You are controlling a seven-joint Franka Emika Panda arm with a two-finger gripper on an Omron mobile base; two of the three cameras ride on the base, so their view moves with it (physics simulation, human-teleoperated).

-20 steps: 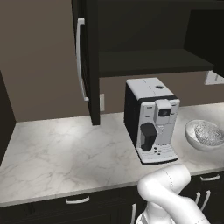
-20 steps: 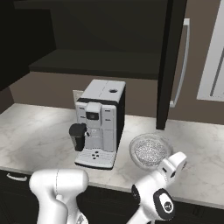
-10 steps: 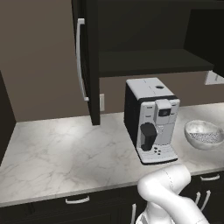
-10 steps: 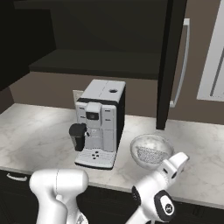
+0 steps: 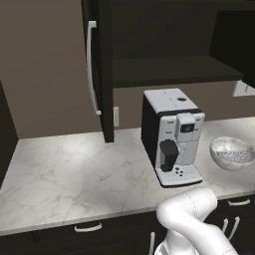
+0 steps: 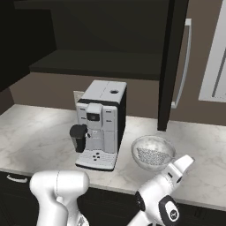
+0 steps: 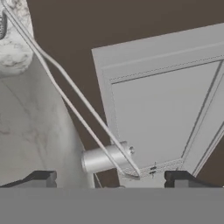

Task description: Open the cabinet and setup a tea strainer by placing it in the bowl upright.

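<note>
The cabinet (image 5: 104,74) is standing open, and the tea strainer (image 6: 152,155) is lying with its mesh basket inside the bowl (image 6: 134,152), on the worktop (image 5: 64,174) just to the right of the coffee machine (image 5: 172,137). In the hand view the gripper (image 7: 111,179) is showing its fingers (image 7: 43,178) wide apart and gripping nothing. The thin wire handle of the strainer is running between them, away toward the bowl.

I judge that the step in hand is leaving the strainer and taking the hand away.
- Keep the fingers wide while you are pulling back, so that neither one is catching the handle.
- Draw the hand back along the line of the handle, not across it (a push from the side could tip the basket or drag it out of the bowl).
- Go slowly at first, because the handle is light and it is reaching out over the rim.
- Before you are calling it finished, check that the basket is sitting with its open side up; from the base views I cannot tell this for certain.

Counting the things:
- one tea strainer
- one bowl
- one coffee machine
- one cabinet, with two doors swung open as far as I can judge
</note>
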